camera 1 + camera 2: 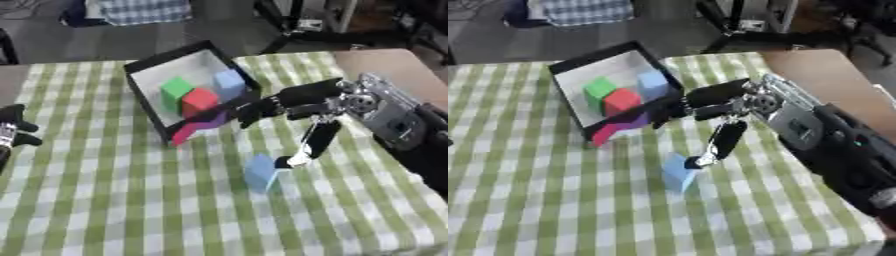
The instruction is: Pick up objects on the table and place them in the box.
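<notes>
A black box (147, 104) with a white inside stands tilted at the back middle of the checked table. Inside it lie a green block (175, 90), a red block (199, 100) and a pale blue block (229, 81). A magenta and purple print marks the box's near side. Another pale blue block (260, 173) stands on the cloth in front. My right hand (302, 100) reaches in from the right, open, its straight fingers (254, 109) beside the box's near corner and its thumb pointing down to just above the loose blue block. My left hand (12, 131) rests open at the left edge.
The green and white checked cloth (131, 200) covers most of the table. Bare brown tabletop (389, 65) shows at the back right. Dark stands and a checked fabric (140, 10) lie beyond the far edge.
</notes>
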Available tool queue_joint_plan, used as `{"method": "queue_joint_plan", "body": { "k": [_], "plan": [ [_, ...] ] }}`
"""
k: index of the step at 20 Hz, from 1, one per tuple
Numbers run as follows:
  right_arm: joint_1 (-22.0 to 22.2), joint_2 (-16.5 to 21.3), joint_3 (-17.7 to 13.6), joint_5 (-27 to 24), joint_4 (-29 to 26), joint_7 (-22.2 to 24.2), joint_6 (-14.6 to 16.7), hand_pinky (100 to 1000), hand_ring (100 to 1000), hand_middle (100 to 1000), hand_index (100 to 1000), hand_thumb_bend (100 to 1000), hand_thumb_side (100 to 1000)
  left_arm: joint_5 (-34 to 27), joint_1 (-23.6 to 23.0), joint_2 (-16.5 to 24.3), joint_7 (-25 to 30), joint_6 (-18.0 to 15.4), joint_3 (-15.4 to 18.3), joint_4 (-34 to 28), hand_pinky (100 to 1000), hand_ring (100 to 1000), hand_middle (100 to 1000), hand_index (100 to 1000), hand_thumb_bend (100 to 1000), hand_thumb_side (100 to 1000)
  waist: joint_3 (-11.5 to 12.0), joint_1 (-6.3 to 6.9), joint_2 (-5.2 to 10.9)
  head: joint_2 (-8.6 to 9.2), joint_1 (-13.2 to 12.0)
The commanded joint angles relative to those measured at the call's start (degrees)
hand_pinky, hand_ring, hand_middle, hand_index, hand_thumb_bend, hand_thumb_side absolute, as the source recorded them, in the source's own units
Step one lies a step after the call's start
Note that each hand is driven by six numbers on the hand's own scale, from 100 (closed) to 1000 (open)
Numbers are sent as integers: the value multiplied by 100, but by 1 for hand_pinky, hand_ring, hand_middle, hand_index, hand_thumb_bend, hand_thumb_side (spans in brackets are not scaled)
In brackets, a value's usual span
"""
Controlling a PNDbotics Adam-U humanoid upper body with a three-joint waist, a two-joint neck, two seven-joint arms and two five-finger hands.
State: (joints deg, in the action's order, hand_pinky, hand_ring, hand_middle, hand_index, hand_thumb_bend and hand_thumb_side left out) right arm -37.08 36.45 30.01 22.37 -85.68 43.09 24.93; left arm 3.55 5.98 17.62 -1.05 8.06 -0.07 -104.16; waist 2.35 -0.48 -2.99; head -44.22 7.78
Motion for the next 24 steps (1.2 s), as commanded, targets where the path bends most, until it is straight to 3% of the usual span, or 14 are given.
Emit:
{"method": "queue_joint_plan", "body": {
  "k": [1,17,21,24],
  "plan": [
    [-7,7,-100,173,201,644,867,953,926,949,935,305,420,19,32,107,20,-15,26,-58,765,526,552,829,273,803,7,-29,113,11,28],
    [311,-419,-195,1276,1158,-131,1358,948,919,936,896,248,370,8,43,61,39,-22,25,-58,766,528,553,830,268,806,12,20,91,11,45],
    [312,-543,-223,1392,1293,-277,1413,945,913,926,844,202,349,3,47,51,45,-24,21,-57,766,528,553,830,267,806,17,30,90,11,46],
    [288,-601,-230,1397,1312,-404,1443,944,908,916,757,175,333,1,45,46,47,-25,23,-56,767,528,553,830,266,806,21,30,94,11,49]
  ]
}}
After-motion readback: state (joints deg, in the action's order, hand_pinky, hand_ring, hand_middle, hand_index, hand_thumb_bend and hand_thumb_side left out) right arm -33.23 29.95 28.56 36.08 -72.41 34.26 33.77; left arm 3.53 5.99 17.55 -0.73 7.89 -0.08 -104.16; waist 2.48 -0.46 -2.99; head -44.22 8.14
